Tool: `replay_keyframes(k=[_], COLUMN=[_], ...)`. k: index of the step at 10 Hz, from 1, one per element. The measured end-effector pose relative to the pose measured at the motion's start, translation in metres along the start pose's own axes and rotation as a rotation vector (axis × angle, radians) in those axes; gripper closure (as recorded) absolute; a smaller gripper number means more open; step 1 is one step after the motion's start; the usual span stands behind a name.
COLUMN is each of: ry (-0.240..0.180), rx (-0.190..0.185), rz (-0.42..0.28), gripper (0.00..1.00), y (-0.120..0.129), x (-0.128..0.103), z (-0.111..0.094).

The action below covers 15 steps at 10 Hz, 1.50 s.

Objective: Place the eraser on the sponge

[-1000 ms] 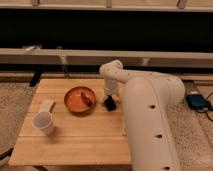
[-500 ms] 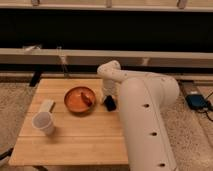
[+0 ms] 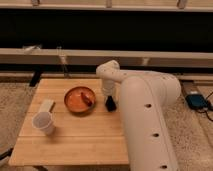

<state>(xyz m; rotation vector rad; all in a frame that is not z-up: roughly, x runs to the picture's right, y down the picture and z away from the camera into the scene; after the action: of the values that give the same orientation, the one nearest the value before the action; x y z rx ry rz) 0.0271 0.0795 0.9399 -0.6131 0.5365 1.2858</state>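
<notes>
The hand (image 3: 110, 102) hangs low over the table (image 3: 75, 145), pointing straight down from the white arm (image 3: 145, 115). Its dark tip meets the eraser (image 3: 111, 106), a small black block on the wood. The two dark shapes run together, so I cannot tell how wide the hand stands or whether it grips the block or only touches it.

Set against the earlier frames, the hand stays at the same spot and seems slightly lower. The arm above it has barely shifted, and the other things on the table lie where they lay.

Just beside the hand, to its left as seen, sits the orange bowl (image 3: 76, 101). Inside it, on the side nearest the hand, lies a small reddish-brown piece (image 3: 89, 99). To the left of the bowl, near the table's left edge, the sponge (image 3: 46, 105) lies flat, a pale cream pad with nothing on it. Just in front of the sponge stands a translucent white cup (image 3: 43, 122), upright, its contents not visible.

Well off to the hand's other side, a blue device (image 3: 197, 100) with a cable lies on the floor.
</notes>
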Motion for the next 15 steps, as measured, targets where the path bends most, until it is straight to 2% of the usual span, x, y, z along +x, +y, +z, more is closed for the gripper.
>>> replay_keyframes(k=[1, 2, 4, 6, 10, 12, 15], ry=[-0.008, -0.016, -0.039, -0.055, -0.095, -0.114, -0.148], rx=[0.011, 0.020, 0.038, 0.035, -0.023, -0.057, -0.109], rz=[-0.002, -0.008, -0.050, -0.092, -0.220, -0.309, -0.484], gripper=[0.98, 1.00, 1.00, 1.00, 1.00, 1.00, 1.00], y=[0.001, 0.002, 0.015, 0.034, 0.098, 0.142, 0.229], x=[0.001, 0.000, -0.010, -0.024, -0.051, -0.059, -0.053], z=[-0.014, -0.027, -0.065, -0.086, -0.113, -0.123, -0.137])
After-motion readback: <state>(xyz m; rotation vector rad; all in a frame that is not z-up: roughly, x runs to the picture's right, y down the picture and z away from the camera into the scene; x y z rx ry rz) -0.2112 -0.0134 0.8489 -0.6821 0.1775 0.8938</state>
